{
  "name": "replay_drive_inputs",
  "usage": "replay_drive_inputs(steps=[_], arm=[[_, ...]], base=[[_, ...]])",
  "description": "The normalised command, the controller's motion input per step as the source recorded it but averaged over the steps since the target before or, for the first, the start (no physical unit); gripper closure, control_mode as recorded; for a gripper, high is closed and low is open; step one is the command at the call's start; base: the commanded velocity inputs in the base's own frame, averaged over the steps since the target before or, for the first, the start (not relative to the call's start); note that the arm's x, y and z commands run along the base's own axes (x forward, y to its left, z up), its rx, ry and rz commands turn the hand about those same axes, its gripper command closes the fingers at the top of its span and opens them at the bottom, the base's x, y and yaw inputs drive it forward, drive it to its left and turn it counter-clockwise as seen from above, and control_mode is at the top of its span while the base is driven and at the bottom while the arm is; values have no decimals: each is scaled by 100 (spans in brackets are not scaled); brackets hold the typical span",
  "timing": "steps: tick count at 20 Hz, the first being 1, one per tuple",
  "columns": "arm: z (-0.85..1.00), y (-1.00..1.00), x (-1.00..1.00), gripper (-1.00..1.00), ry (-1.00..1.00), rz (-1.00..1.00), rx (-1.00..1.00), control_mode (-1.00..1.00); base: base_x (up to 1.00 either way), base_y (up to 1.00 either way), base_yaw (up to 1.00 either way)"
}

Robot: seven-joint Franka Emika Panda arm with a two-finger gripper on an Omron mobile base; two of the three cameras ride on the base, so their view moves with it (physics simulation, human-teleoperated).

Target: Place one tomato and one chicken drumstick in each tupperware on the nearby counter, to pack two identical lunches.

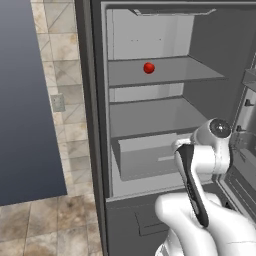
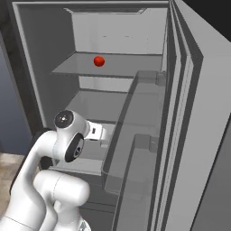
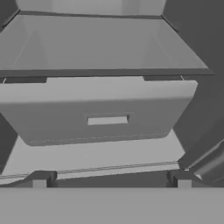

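The fridge door [image 2: 198,135] is cut off by the right and bottom edges of the right base view, and only a sliver of it enters the left base view. The arm's wrist and hand hide the right end of the crisper drawer [image 1: 142,157]. In the hand view, only the tops of the fingertips [image 3: 40,180] rise above the bottom band. The tomato [image 1: 148,67] is too small to show any surface detail, perhaps a stem.

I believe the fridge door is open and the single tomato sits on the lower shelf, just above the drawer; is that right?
Not quite. The fridge door is open, but the tomato sits on the upper shelf, not on the lower one just above the drawer. The left base view shows it.
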Motion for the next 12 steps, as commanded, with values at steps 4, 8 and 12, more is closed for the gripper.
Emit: replay_drive_inputs(steps=[4,8,12], arm=[[55,0,0,-100,-12,15,0,-100],[71,6,-7,-100,-12,10,0,-100],[93,38,-2,-100,-2,0,-3,-100]], base=[[0,0,0],[0,0,0],[0,0,0]])
